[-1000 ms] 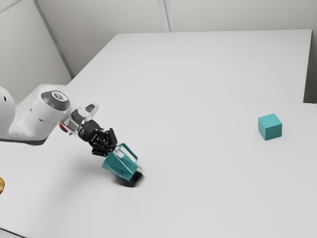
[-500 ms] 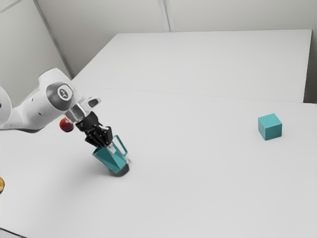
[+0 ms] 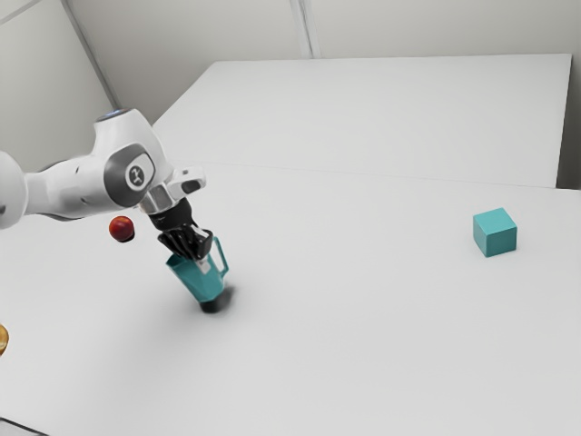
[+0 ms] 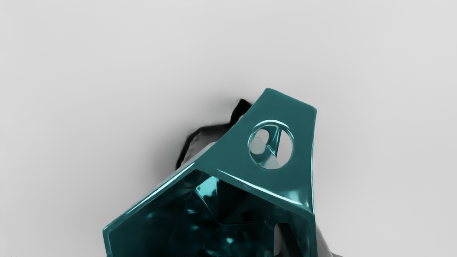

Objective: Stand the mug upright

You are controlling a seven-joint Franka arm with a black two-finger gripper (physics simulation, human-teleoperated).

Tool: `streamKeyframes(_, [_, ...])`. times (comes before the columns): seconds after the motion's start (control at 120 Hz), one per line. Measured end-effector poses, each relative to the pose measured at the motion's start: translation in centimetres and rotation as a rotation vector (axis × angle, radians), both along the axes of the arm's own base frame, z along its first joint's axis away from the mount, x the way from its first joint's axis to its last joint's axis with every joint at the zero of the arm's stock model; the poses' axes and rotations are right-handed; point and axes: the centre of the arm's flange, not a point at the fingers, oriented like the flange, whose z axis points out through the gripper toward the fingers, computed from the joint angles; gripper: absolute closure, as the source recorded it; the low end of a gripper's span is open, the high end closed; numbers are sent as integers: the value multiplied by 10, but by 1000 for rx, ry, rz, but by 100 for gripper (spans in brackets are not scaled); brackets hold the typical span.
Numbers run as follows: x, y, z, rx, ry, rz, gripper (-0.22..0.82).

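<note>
White desk (image 3: 363, 336). Teal cube (image 3: 495, 233) on it, toward exterior view's right. Red ball (image 3: 121, 227) toward left; golden rounded thing (image 3: 3, 340) at left edge, partly cut off.

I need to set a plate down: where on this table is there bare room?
The widest bare patch of the table lies between the mug and the teal cube; another runs from the cube to the exterior view's bottom edge. It's crowded at that view's left, where the gripper holds the tilted mug, with the arm near the red ball.

Mug (image 4: 235, 153) cropped in wrist view, golden object (image 3: 3, 341) cropped at exterior view's left edge
</note>
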Motion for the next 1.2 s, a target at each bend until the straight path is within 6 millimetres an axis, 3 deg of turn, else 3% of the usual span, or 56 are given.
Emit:
streamKeyframes(0.275, [-1,18,0,74,-23,53,79])
streamKeyframes(0.608, [0,7,-1,170,-7,29,79])
streamKeyframes(1.2, [0,18,-28,230,56,92,79])
